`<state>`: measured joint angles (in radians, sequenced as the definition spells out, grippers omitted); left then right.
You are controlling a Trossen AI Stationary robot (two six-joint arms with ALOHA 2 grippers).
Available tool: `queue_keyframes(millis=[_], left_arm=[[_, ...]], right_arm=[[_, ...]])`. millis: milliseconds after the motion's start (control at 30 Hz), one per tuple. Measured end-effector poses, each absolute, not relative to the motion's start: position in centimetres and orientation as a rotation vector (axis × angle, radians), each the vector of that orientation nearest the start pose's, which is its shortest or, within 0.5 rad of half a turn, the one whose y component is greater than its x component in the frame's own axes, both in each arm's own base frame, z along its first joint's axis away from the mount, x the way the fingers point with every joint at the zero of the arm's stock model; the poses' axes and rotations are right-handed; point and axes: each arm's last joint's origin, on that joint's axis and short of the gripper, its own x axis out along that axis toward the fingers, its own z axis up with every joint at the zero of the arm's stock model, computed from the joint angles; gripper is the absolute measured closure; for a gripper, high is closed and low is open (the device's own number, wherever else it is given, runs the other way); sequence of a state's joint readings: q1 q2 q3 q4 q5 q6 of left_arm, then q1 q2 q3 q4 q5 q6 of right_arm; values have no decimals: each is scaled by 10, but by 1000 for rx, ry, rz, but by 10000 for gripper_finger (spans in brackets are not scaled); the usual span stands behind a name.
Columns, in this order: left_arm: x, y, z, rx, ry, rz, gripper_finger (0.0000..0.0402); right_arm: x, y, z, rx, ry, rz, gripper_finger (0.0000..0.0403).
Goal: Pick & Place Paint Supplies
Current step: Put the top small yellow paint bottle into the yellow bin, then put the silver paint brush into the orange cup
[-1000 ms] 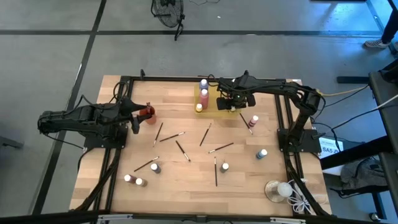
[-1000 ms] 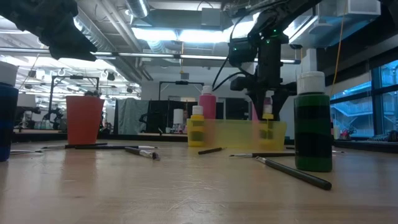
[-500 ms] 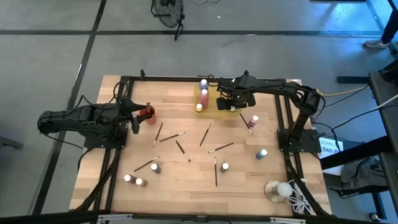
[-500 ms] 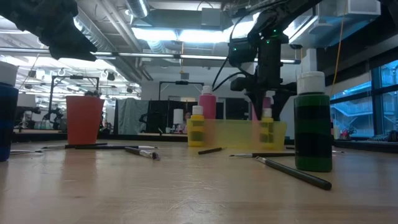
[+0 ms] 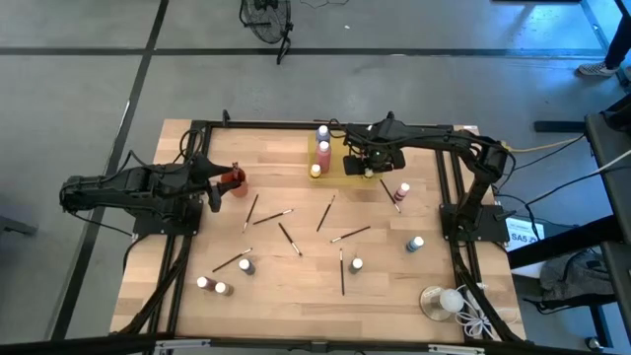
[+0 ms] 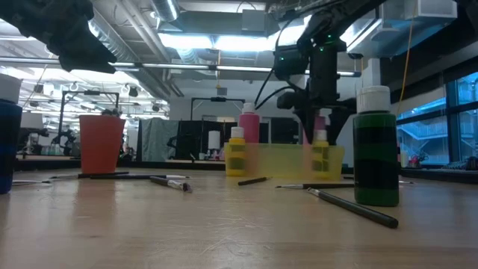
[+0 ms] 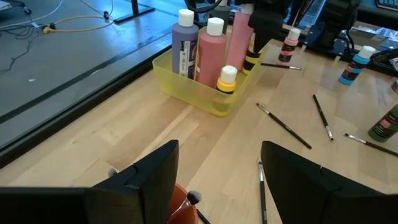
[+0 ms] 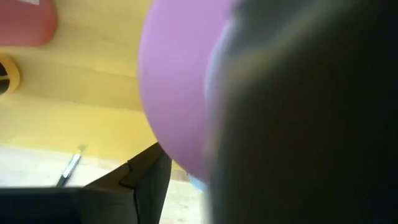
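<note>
A yellow tray [image 5: 340,163] near the table's far edge holds a purple bottle [image 7: 184,42], pink bottles [image 7: 211,53] and a small yellow one [image 7: 226,79]. My right gripper [image 5: 372,158] is open and points down into the tray. A small yellow black-banded bottle [image 6: 321,153] stands right under it, with a tall pink bottle [image 8: 177,81] beside the fingers. My left gripper [image 7: 217,180] is open and hovers over a red cup [image 5: 234,177] with a brush tip [image 7: 193,198] in it. Several brushes [image 5: 289,238] and small bottles [image 5: 356,264] lie loose on the table.
A pink bottle [image 5: 401,190] and a blue one [image 5: 415,243] stand toward the right side. Small bottles [image 5: 221,289] sit near the left front. A green bottle [image 6: 376,149] stands close to the low camera. The clear dish with the white ball [image 5: 441,301] sits at the near right corner.
The yellow black-banded bottle under my right gripper has sunk a little and now stands lower in the tray. The gripper has stayed above it.
</note>
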<state>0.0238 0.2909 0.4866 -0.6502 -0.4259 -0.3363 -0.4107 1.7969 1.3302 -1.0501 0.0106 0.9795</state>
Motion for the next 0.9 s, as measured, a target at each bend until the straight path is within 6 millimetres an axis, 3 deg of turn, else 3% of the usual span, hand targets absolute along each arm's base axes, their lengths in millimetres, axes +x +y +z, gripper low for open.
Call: queue_keyframes(millis=[567, 733, 900], left_arm=[[80, 14, 244, -234, 370, 512, 176], [80, 14, 244, -234, 370, 511, 176], [80, 14, 244, -234, 370, 511, 176]], right_arm=[[304, -131, 263, 991, 1299, -1076, 166], [309, -119, 293, 953, 1308, -1031, 166], [319, -94, 328, 870, 1278, -869, 166]])
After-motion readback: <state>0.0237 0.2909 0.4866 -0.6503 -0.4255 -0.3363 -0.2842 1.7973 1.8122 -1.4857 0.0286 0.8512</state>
